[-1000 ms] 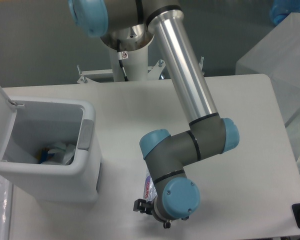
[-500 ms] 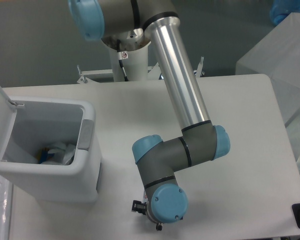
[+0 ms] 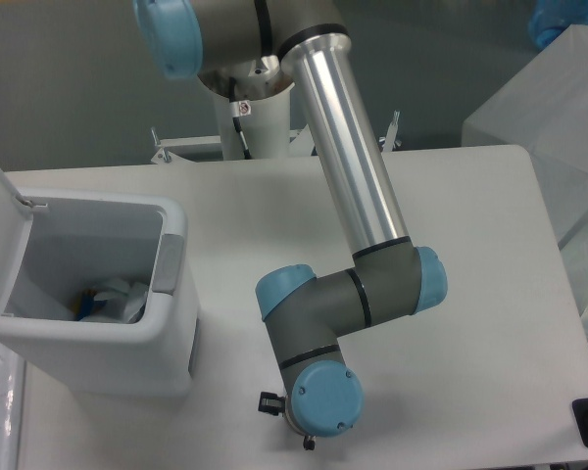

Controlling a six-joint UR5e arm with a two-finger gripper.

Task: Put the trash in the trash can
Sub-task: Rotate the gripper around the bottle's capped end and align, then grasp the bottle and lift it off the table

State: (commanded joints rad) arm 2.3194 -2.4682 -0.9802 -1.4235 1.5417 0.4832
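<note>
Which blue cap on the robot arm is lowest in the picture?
The round blue cap at the wrist, near the table's front edge; the other blue caps sit higher.

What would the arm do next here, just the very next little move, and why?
Probably lift straight up a little. The wrist hangs low over the table's near edge and hides the claw, so a grasp can't be confirmed. The trash can stands open to the left, white tissue already inside.
</note>
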